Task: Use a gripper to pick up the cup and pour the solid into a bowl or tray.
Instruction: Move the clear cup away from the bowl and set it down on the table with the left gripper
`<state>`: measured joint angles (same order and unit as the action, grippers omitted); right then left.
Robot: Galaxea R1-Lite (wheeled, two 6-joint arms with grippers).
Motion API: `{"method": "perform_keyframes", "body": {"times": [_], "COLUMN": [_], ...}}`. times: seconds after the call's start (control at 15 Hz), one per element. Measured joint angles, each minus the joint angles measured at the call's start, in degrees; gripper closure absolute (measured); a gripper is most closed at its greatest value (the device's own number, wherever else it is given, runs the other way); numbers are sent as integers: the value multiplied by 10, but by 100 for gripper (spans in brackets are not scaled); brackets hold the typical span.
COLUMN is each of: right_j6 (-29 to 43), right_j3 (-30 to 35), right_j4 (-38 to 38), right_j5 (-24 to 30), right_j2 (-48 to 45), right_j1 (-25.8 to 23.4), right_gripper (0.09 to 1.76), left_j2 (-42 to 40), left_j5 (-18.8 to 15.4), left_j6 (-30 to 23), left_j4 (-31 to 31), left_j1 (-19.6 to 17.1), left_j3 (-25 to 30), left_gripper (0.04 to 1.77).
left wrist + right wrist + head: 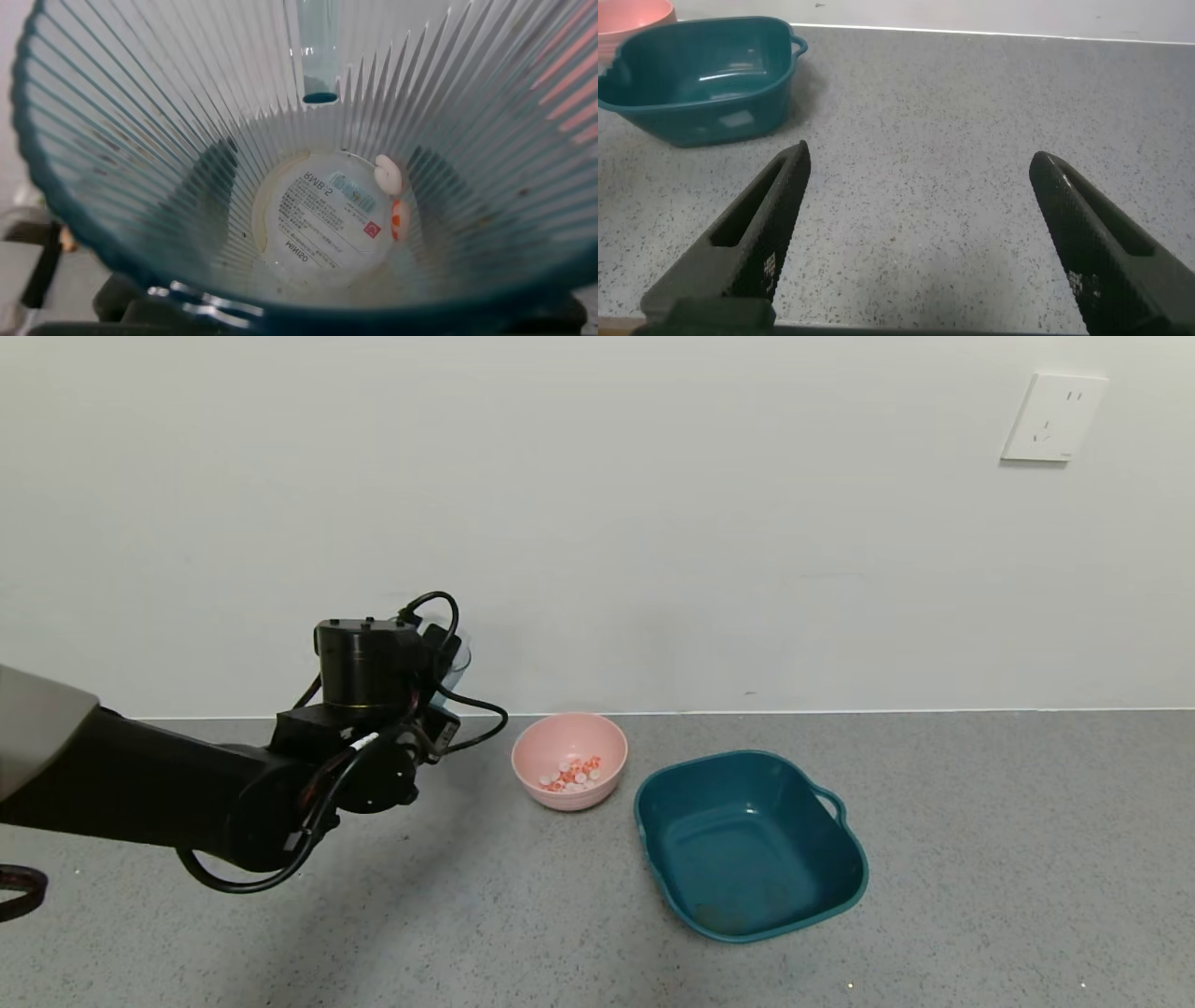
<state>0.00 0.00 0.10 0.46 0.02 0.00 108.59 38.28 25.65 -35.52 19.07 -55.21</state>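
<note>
Cup (456, 658) sits clamped in the left gripper (439, 686), raised left of the bowl (569, 761), 2 pieces left inside (391, 191). Solid (571, 774) lies in the bowl; tray (750, 843) is just beside. Right gripper (920, 229) is spread over bare counter (971, 121).
</note>
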Motion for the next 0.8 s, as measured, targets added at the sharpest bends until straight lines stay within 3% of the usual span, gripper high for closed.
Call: {"method": "perform_keyframes", "body": {"times": [0.4, 0.67, 0.8], "right_j6": [0, 0, 0], "right_j3": [0, 0, 0], "right_j4": [0, 0, 0], "right_j5": [0, 0, 0], "right_j2": [0, 0, 0], "right_j1": [0, 0, 0], "right_gripper": [14, 14, 14], "left_j2": [-51, -71, -74], "left_j5": [-95, -148, -167], "left_j6": [-148, -251, -278], "left_j4": [84, 105, 102], "left_j1": [-61, -70, -70], "left_j3": [6, 11, 17], "left_gripper": [52, 52, 52]}}
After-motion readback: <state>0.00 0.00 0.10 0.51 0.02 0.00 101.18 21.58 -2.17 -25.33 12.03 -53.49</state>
